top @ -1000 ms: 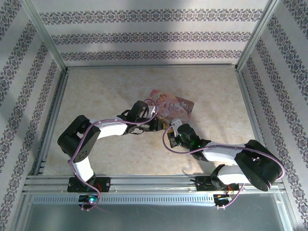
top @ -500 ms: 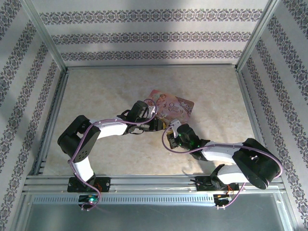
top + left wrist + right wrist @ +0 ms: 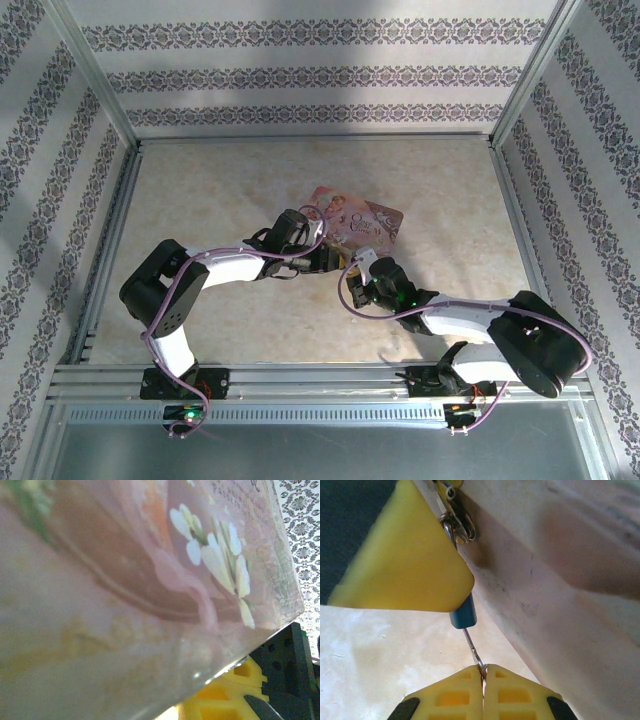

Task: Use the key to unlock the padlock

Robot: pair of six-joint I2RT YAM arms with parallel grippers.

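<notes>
The padlock (image 3: 464, 616) is tiny, with a blue-teal body. It pokes out from under a yellow finger (image 3: 405, 565) of my left gripper (image 3: 328, 258), which is shut on it. Its metal shackle (image 3: 456, 527) hangs at the edge of the pink tin (image 3: 560, 595). The thin silvery key (image 3: 472, 650) runs from the bottom of the padlock down into my right gripper (image 3: 483, 669), which is shut on the key's head. From above, both grippers meet at the middle of the near edge of the pink tin (image 3: 355, 222), with the right gripper (image 3: 358, 264) just right of the left. In the left wrist view the tin (image 3: 150, 580) is pressed close, with one yellow finger (image 3: 220, 702) below it.
The pale tabletop (image 3: 220, 200) lies open around the tin. Metal frame posts and patterned walls (image 3: 320, 75) enclose it on three sides. The arms' bases sit on the rail (image 3: 320, 380) at the near edge.
</notes>
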